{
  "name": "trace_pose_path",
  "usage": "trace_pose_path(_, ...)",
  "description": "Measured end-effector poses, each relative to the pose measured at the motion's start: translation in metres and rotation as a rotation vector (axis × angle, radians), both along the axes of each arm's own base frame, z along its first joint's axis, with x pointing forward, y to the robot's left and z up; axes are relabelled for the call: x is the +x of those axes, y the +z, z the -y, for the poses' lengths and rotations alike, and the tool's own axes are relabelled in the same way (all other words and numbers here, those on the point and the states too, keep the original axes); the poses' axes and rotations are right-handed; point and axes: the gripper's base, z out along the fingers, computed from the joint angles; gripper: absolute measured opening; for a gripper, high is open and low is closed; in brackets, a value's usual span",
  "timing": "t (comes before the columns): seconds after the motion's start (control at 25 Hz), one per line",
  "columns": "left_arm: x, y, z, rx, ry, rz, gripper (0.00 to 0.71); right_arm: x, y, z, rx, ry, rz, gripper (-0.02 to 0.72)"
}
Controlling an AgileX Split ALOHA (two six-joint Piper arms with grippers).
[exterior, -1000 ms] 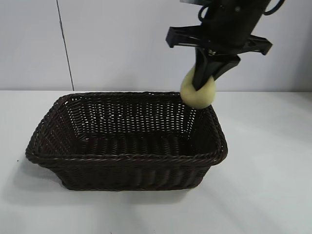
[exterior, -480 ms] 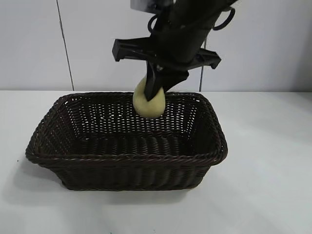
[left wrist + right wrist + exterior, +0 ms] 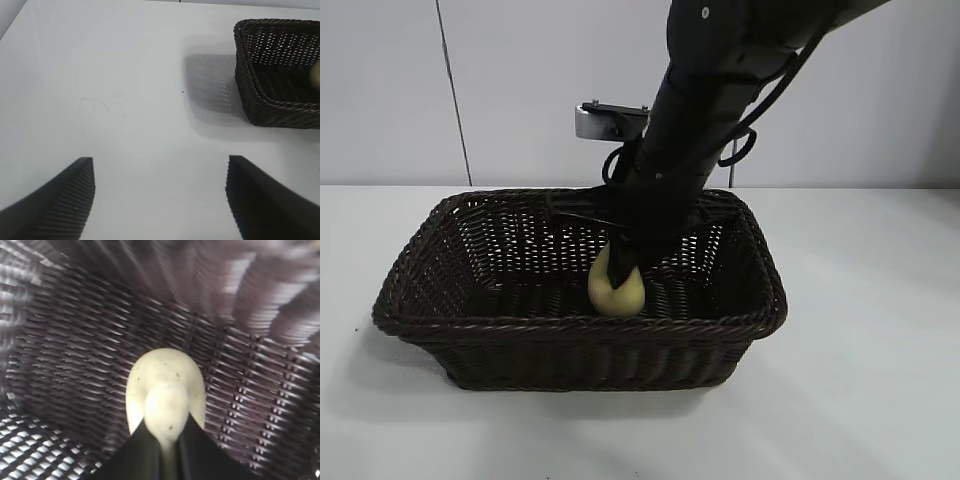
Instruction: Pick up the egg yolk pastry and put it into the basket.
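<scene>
The pale-yellow egg yolk pastry [image 3: 616, 290] hangs low inside the dark brown wicker basket [image 3: 430, 310], just behind its front wall. My right gripper [image 3: 624, 272] reaches down into the basket and is shut on the pastry, squeezing it. In the right wrist view the pastry [image 3: 165, 390] bulges out above the two black fingers [image 3: 137, 452], with the right gripper [image 3: 169, 437] close over the woven floor. My left gripper [image 3: 160, 167] hovers open over bare table, off to the side of the basket [image 3: 260, 105], with nothing between its fingers.
The basket stands on a white table [image 3: 860, 380] in front of a pale wall. A small grey mount [image 3: 605, 122] shows behind the right arm. Bare table surrounds the basket on all sides.
My right arm carried the pastry leftward from over the basket's right rear corner, then lowered it into the basket. The left gripper has not changed.
</scene>
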Motion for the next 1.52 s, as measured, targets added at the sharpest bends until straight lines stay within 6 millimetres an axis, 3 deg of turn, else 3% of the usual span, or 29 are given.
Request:
trace_pose_path(0.16, 0.000, 0.000, 0.000, 0.000, 0.000, 0.000, 0.535, -0.001, 0.000, 0.000, -0.008, 0.002, -0.015, 0.190)
trace_pose_path(0.32, 0.000, 0.000, 0.000, 0.000, 0.000, 0.000, 0.535, -0.004, 0.002, 0.002, -0.024, 0.008, -0.043, 0.428)
trace_pose_path(0.4, 0.000, 0.000, 0.000, 0.000, 0.000, 0.000, 0.535, -0.006, 0.007, 0.003, -0.028, 0.011, -0.049, 0.478)
trace_pose_path(0.68, 0.000, 0.000, 0.000, 0.000, 0.000, 0.000, 0.535, -0.016, 0.049, 0.009, -0.006, 0.006, -0.037, 0.498)
trace_pose_path(1.0, 0.000, 0.000, 0.000, 0.000, 0.000, 0.000, 0.535, -0.013, 0.095, 0.007, -0.035, 0.027, -0.055, 0.498)
trace_pose_path(1.28, 0.000, 0.000, 0.000, 0.000, 0.000, 0.000, 0.535, -0.019, 0.096, 0.022, -0.211, 0.031, -0.130, 0.497)
trace_pose_path(1.52, 0.000, 0.000, 0.000, 0.000, 0.000, 0.000, 0.535, -0.011, 0.095, 0.038, -0.261, -0.022, -0.123, 0.497)
